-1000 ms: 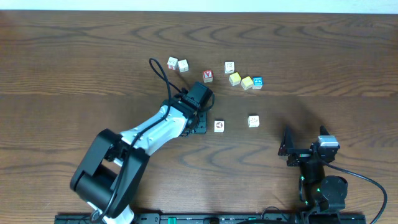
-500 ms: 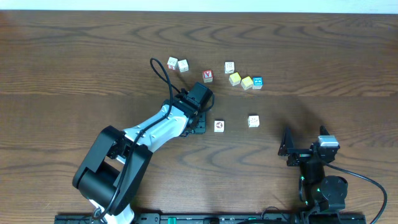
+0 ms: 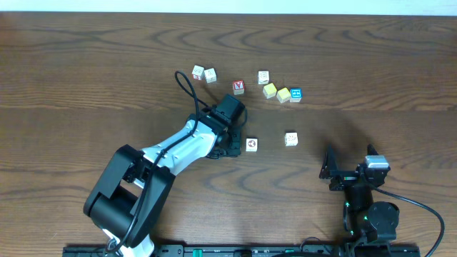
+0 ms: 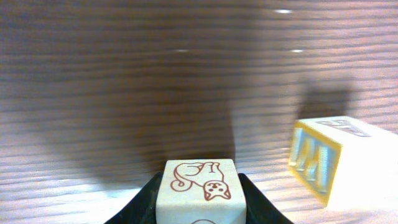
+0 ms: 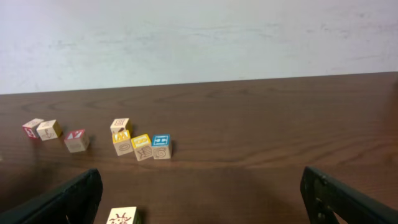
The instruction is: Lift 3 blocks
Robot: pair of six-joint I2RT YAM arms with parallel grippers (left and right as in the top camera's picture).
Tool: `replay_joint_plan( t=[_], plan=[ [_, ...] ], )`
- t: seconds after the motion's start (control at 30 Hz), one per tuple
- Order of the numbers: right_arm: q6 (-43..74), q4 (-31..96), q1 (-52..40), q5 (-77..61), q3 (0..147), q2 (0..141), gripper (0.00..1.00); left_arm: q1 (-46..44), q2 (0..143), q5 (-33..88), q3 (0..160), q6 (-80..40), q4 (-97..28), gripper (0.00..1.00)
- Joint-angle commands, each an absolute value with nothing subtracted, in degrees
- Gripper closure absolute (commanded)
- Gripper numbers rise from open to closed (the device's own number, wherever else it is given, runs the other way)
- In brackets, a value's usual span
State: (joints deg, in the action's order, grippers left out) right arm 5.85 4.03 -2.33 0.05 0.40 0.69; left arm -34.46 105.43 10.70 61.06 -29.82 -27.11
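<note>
Because the small cream-white wooden cube with a reddish-brown cat drawing (image 4: 200, 190) sits squarely between the black fingers of the left gripper (image 4: 200, 182), which in the left wrist view appear clenched against its two opposite side faces, the hold looks sound for a lift. The cube's underside is cut off there, so I cannot tell whether it is clear of the dark brown wood-grain worktop (image 3: 86, 78), and from overhead the arm hides it altogether. Each such cube should be light, rigid and unlikely to crush, with flat faces that may be a little slick. The sensible hold is therefore across two parallel sides at low to mid height, jaws square to the faces and not on an edge or corner, where the cube would twist out. Just beside the left gripper, apart from it, lies the cream-white wooden cube with a reddish-brown round mark on top (image 3: 251, 144), probably the yellow-framed one at the right of the wrist view. Further right, well apart, lies the cream-white wooden cube with faint speckled marks (image 3: 290, 138). Both stand alone with free space on every side, so either could be taken straight from above. The right gripper (image 5: 200, 186) sits at the near right of the worktop with its fingers spread wide, holding nothing. The yellow and blue cubes (image 3: 283, 95) at the back stand crowded together.
</note>
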Motion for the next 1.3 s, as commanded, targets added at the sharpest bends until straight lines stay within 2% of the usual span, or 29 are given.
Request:
replay_joint_plan(
  t=[0.0,0.47,0.63,0.93,1.13,1.27],
  plan=[
    [5.5,4.3,-1.6,0.8,0.3,0.3,0.01,-35.7,105.6,12.8,61.5,-30.7,-25.9,0.69],
    [5.5,4.3,-1.6,0.8,0.3,0.3,0.01,-35.9,105.6,12.4,61.4,-28.1,-21.8,0.68],
    [5.5,4.3,-1.6,0.8,0.3,0.3,0.01,-35.9,105.6,12.4,61.4,-28.1,-21.7,0.56],
    [5.5,4.3,-1.6,0.8,0.3,0.3,0.01,-34.9,104.6,12.4,62.4,-27.7,-22.1,0.52],
    [5.5,4.3,-1.6,0.8,0.3,0.3,0.01,-31.3,97.5,12.6,65.4,-27.7,-27.2,0.51],
    [5.5,4.3,-1.6,0.8,0.3,0.3,0.01,-28.1,89.8,12.9,65.5,-27.7,-31.1,0.43]
  ],
)
